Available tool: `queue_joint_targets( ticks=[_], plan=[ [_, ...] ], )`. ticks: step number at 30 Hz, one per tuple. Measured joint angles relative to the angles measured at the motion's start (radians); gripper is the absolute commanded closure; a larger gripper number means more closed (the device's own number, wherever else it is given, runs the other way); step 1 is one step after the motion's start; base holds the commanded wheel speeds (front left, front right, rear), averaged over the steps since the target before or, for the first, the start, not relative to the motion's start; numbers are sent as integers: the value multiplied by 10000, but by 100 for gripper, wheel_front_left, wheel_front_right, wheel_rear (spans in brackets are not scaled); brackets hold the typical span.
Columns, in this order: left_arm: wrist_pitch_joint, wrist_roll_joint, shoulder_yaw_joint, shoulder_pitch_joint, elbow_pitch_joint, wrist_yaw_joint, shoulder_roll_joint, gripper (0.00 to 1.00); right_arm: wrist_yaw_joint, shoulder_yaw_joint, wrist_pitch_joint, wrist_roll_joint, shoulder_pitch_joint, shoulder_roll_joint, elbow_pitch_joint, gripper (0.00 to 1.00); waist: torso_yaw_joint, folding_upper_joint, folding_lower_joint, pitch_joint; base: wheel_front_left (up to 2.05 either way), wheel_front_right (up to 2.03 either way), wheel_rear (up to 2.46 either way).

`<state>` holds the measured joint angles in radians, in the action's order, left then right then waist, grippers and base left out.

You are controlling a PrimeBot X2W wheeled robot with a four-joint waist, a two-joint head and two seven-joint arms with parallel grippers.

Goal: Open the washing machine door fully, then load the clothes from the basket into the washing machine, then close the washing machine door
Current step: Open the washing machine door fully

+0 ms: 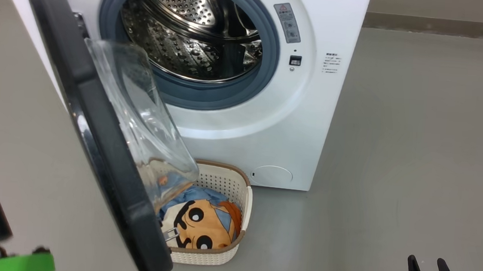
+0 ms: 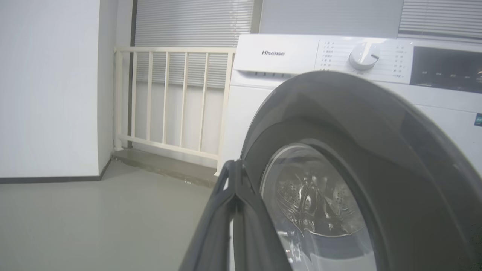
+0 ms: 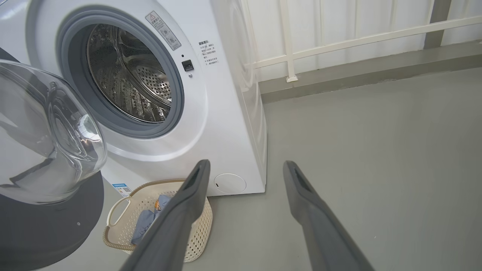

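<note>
White enamel carries most of the writing. The washing machine (image 1: 303,114) reads "Hisense" in a dark brand name (image 2: 273,53) on its top panel, left of a round dial (image 2: 363,55). Beside the drum opening is a grey warning sticker (image 1: 288,23) with a red triangle at its top. Its print is too fine for me to read, and so is the small text block (image 1: 331,63) to its right. A small blue label (image 3: 121,187) low on the front is also unreadable.

My left pincer (image 2: 234,165) is closed, its fingers pressed tip to tip with nothing between them. From the wrist it stands just beside the black ring of the washing machine door (image 1: 99,133); from the head, bare floor lies between the two. My right pincer (image 3: 245,165) is spread wide and empty, over the grey floor (image 1: 417,145) to the right of the machine.

That door stands swung out to the left, baring the steel drum (image 1: 189,32). The basket (image 1: 229,182) sits on the floor just in front of the washer, partly under the door. The clothes (image 1: 200,227) lie inside it, the tan face with black eyebrows on top.
</note>
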<state>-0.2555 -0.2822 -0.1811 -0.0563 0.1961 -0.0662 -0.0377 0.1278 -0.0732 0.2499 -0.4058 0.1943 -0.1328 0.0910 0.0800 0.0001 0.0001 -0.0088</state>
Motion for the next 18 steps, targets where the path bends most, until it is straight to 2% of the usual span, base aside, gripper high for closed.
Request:
queue_joint_targets(
  ticks=[3, 5, 6, 10, 14, 18],
  plan=[
    [-4, 267, 192, 318, 1089, 0, 0, 100, 0, -31, 0, 2, 37, 35, -2, 0, 97, 0, 0, -21, 0, 0, 0],
    [-12, 449, 681, 603, 1743, 4, -4, 100, 0, -52, -2, 2, 79, 73, -4, 0, 173, 0, 0, -47, 0, 0, 0],
    [295, 564, 1501, 799, 2309, 2, -2, 100, 0, -59, -2, 13, 120, 121, 0, 0, 259, 0, -1, -88, 0, 0, 0],
    [1275, 441, 3411, 1337, 3306, -217, -12, 100, 0, -84, -2, 13, 120, 201, -15, 0, 466, 0, 0, -156, 0, 0, 0],
    [2276, -368, 5248, 1614, 3388, -623, -19, 100, 0, -67, -2, 13, 120, 336, -13, 0, 651, 0, 0, -208, 0, 0, 0],
    [2861, -1099, 6679, 1627, 2794, -966, -73, 100, 0, -63, 0, 13, 118, 359, -13, 0, 787, 0, -1, -211, 0, 0, 0]
  ],
)
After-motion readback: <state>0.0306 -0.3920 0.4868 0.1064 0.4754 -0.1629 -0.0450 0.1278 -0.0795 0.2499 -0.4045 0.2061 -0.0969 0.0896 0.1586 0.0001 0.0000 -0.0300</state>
